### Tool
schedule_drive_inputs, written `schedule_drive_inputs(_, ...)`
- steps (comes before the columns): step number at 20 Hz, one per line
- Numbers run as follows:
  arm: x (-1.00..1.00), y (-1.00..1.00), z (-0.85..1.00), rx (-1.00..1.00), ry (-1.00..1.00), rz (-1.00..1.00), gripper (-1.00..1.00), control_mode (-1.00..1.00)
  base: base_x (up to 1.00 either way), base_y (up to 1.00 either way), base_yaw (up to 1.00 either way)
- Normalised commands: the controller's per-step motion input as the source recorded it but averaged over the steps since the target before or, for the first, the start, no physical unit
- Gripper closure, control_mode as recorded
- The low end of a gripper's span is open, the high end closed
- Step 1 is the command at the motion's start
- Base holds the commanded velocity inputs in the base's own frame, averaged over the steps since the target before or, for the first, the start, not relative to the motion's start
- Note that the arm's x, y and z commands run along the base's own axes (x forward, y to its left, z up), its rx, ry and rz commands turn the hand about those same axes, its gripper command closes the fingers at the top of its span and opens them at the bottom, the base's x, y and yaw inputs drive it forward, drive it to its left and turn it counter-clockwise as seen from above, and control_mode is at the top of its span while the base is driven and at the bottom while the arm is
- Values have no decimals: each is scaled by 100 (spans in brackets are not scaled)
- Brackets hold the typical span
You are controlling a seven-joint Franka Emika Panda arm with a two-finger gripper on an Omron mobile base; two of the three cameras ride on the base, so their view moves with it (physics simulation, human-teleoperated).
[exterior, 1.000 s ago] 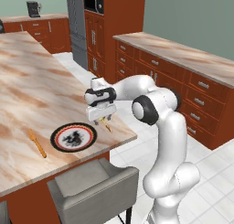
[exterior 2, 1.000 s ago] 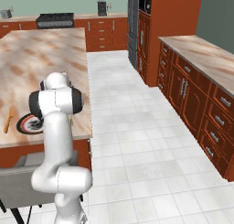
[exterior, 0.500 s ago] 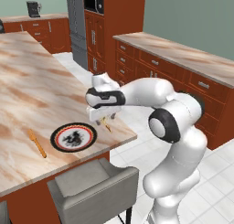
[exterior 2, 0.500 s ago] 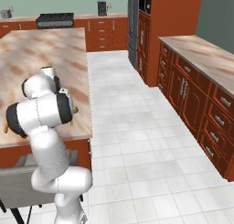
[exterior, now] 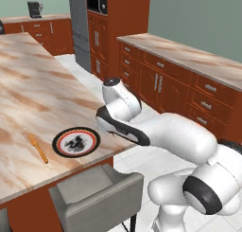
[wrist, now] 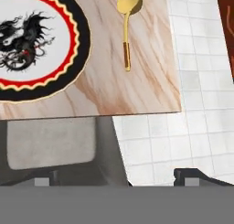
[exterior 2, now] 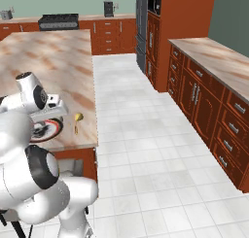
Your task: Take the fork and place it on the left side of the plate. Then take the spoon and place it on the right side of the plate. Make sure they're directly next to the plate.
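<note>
The plate [exterior: 75, 142] has a red rim, a black band and a white centre with a dark dragon motif, and lies near the island counter's front edge. Left of it, a small gap away, lies the orange fork [exterior: 38, 148]. The spoon [wrist: 126, 17] rests flat on the counter right of the plate [wrist: 27, 45], yellow bowl away from the edge, with a strip of marble between them. In the right base view the spoon [exterior 2: 77, 121] shows beside the plate [exterior 2: 48, 128]. My gripper [wrist: 116, 179] hangs open and empty above the counter's front edge.
A grey chair [exterior: 94, 188] stands tucked under the counter's front edge, and its seat [wrist: 50, 145] lies below my hand. White tiled floor [exterior 2: 146, 149] spreads to the right, with red-brown cabinets [exterior 2: 204, 96] beyond. My arm covers the counter corner in the left base view.
My hand has drawn back from over the spoon toward the counter's front edge, and the arm has swung around. The spoon stays lying on the counter.
</note>
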Motion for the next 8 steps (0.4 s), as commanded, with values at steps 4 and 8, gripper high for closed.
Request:
schedule_drive_inputs(4, -87, -25, 86, -6, -30, 0, -100, -100, 0, 0, 0)
schedule_drive_inputs(8, -88, -37, 91, -4, -31, 0, -100, -100, 0, 0, 0)
